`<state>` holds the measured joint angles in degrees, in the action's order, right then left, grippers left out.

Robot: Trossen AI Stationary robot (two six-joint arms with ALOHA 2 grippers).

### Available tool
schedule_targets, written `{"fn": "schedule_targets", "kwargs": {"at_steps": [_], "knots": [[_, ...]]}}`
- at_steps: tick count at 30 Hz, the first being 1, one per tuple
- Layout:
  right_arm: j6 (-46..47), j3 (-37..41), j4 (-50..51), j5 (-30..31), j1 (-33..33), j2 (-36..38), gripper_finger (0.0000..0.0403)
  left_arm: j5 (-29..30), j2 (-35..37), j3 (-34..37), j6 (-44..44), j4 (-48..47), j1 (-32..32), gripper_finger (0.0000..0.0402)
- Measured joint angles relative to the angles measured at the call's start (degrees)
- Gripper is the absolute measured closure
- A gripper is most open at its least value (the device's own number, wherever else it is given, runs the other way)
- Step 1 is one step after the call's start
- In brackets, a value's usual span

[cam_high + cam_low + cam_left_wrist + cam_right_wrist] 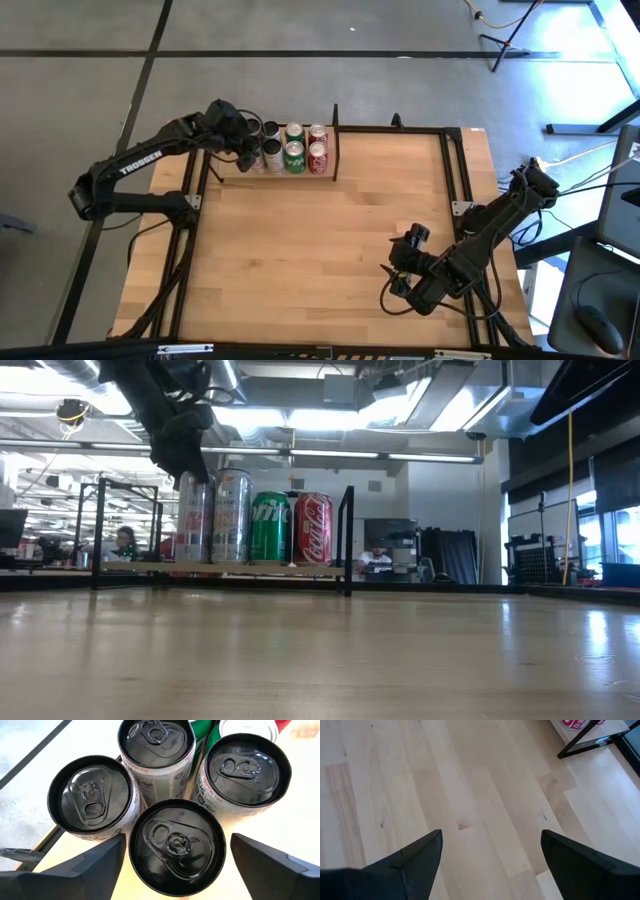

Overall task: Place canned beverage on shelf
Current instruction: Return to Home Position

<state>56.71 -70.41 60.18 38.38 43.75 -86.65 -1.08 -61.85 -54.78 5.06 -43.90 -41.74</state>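
Note:
The shelf [228, 176] is a low light-wood board with thin black rods [347, 540] at the table's far left. Several cans stand upright on it: silver cans with black tops [90, 795], green cans [270, 525] and red cans [313, 525]. My left gripper [177, 840] is open above the shelf's left end [250, 150]. Its fingers stand on either side of the top of the nearest silver can [175, 845], with a narrow gap on each side. My right gripper [400, 265] is open and empty over the bare tabletop at the near right [492, 850].
The cans stand close together in rows on the shelf, the silver ones touching or nearly so [245, 767]. A black upright [335, 140] closes the shelf's right end. A black frame rail [455, 160] runs along the table's right side. The wooden tabletop [320, 250] lies between the arms.

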Motion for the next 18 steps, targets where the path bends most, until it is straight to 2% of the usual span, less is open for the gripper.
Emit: {"fn": "schedule_targets", "kwargs": {"at_steps": [7, 11, 14, 16, 18], "knots": [[0.68, 0.0, -0.31, -0.34, 0.0, 0.0, 0.0077, -0.49, 0.16, -5.58, -0.6, -6.3, 0.0, 0.0046], [8.58, -0.02, -0.9, -3.47, -0.01, 0.0, 0.0077, -0.88, 0.16, -10.37, -4.87, -12.01, 0.0, 0.0051], [13.15, -0.02, -0.24, -5.92, -0.01, 0.0, 0.0077, -5.54, 0.14, -13.01, -12.42, -13.97, 0.24, 0.0051], [12.28, -0.02, -0.12, -7.14, -0.15, 0.0, 0.0077, -9.22, 0.16, -14.2, -14.61, -14.03, 1.08, 0.0052], [9.32, -0.02, -1.41, -7.14, -1.2, 0.0, 0.0077, -9.96, 0.14, -15.24, -17.69, -14.13, 3.01, 0.0053]]}}
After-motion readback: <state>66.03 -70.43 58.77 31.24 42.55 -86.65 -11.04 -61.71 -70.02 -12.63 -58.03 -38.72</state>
